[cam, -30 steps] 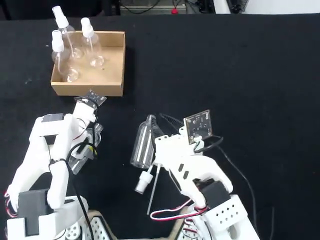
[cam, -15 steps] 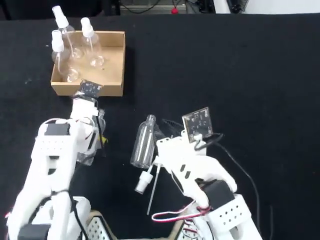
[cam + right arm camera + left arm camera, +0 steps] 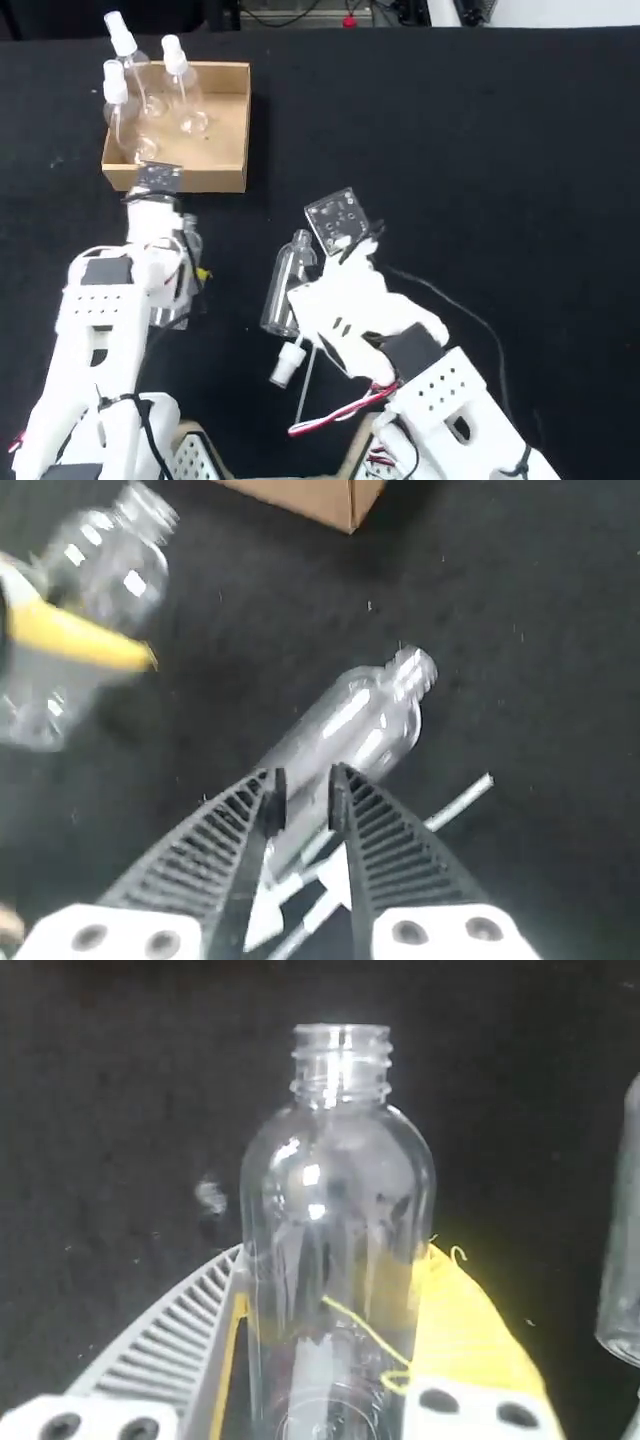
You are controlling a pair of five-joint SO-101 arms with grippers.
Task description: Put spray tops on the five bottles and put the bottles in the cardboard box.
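Uncapped clear plastic bottle point(image 3: 335, 1160) is pinched by the left gripper point(image 3: 335, 1260), near the brown cardboard box point(image 3: 247, 120), its neck seemingly left free for capping. The right gripper point(image 3: 302, 785), slightly spread, hovers over a lying bottle point(image 3: 350, 730).

high camera looks down; both close wrist cameras share the held bottle point(image 3: 335, 1210).

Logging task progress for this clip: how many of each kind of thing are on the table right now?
Bottles with spray tops: 3
Bottles without tops: 2
Loose spray tops: 2
Cardboard box: 1
Total: 8
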